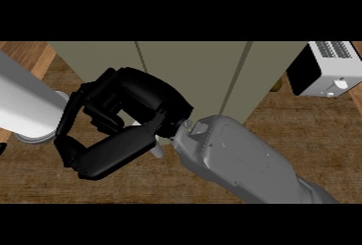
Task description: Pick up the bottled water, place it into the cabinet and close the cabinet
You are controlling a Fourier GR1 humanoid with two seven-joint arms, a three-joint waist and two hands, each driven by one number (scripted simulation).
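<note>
Right hand (117,122) close under the camera, curled in front of the cabinet (191,76).

Grey forearm (240,162) rises from the lower right and ends in the black hand, whose fingers and thumb bend inward into a ring; whether they grip anything I cannot tell, though a small pale piece (157,150) peeks out beneath the thumb. No bottled water can be made out for certain. Behind the hand stands the grey-green cabinet with its doors shut, so its inside is hidden. On the wooden bench (304,134), a white cylinder (25,105) lies at the left edge and a white appliance (326,69) sits at the upper right.
</note>
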